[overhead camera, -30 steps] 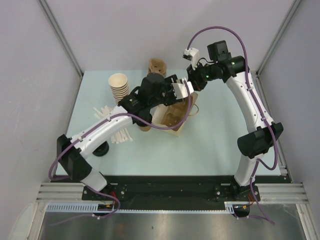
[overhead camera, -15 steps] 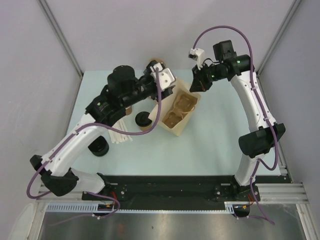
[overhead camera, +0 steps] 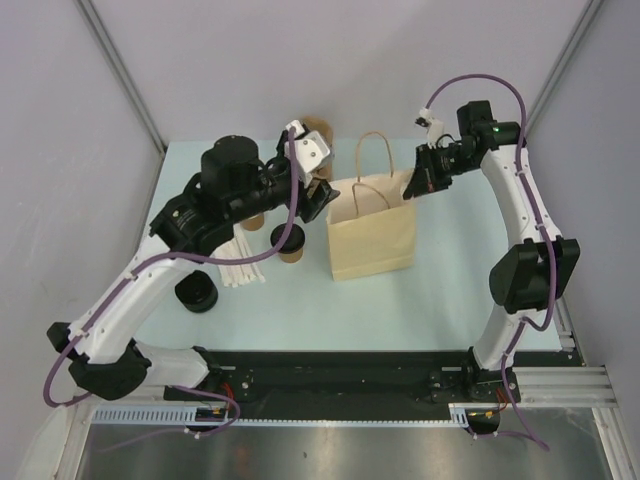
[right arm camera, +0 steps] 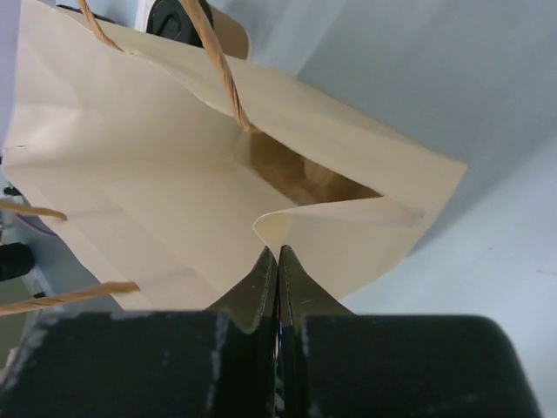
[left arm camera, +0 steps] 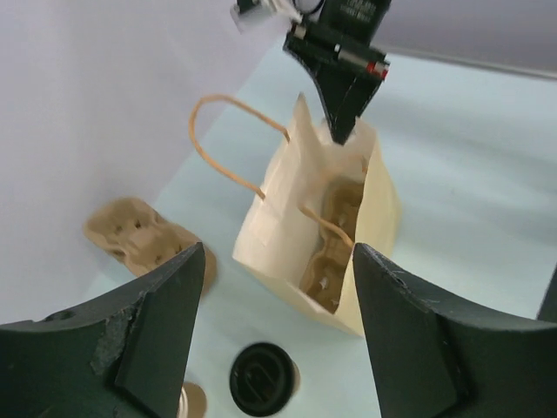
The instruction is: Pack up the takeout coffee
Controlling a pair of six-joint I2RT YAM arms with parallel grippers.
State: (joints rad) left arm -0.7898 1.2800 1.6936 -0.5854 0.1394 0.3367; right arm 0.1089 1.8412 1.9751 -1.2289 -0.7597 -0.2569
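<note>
Just left of the paper bag (overhead camera: 370, 235), the coffee cup (overhead camera: 288, 240) stands on the bench (overhead camera: 450, 300). The right fingers (right arm camera: 252, 287) pinch the bag's rim; the left fingers (left arm camera: 148, 331) are spread above its left side.

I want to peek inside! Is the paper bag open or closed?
Open: the right pincer holds the rim of the bag, and a cardboard tray shows inside.

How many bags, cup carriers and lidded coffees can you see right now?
paper bag: 1
pulp cup carriers: 2, one in the bag, one loose
lidded coffee cup: 1
Total: 4
</note>
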